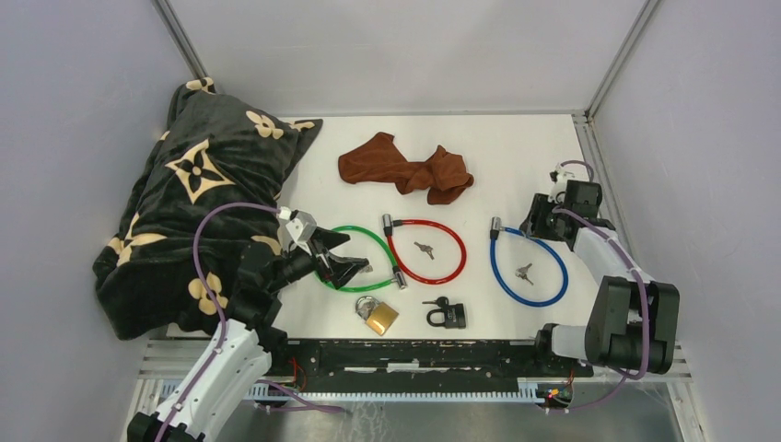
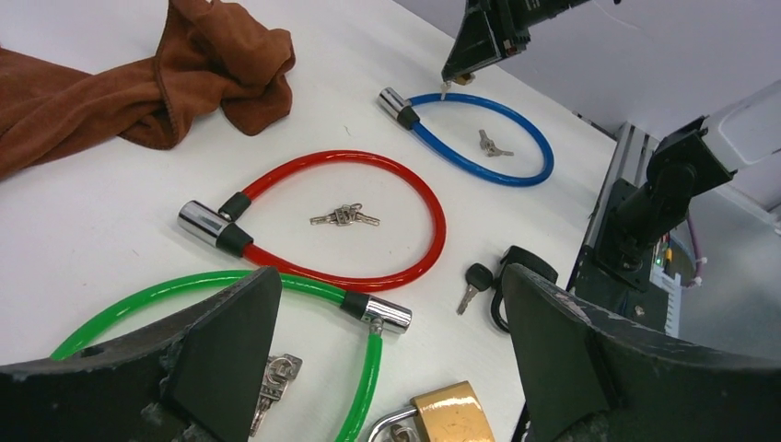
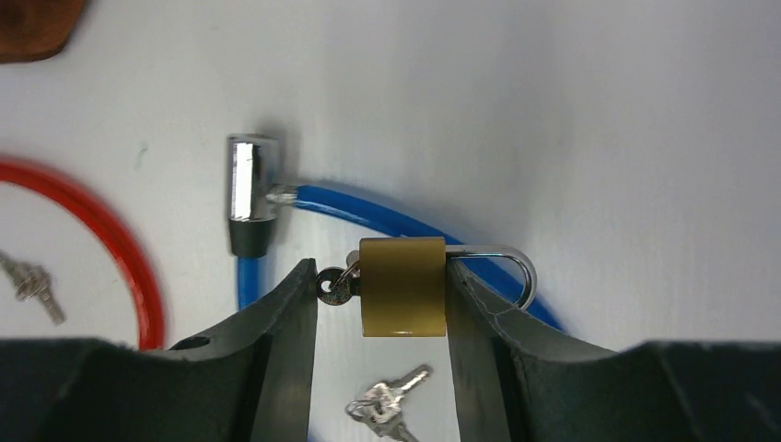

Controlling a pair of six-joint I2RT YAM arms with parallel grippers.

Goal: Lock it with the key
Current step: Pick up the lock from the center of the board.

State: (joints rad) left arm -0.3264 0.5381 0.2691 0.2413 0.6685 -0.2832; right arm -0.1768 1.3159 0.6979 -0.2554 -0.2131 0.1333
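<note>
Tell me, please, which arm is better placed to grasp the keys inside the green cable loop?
Left arm: its open jaws hover over those keys; the right arm's jaws are shut on a brass padlock by the blue cable.

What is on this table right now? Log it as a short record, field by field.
right tool: shut on small brass padlock, key at its keyhole end, above blue cable lock
left tool: open, over green cable lock
red cable lock: on table, key set inside its loop
near edge: larger brass padlock, black padlock
other: brown cloth, black patterned blanket
</note>
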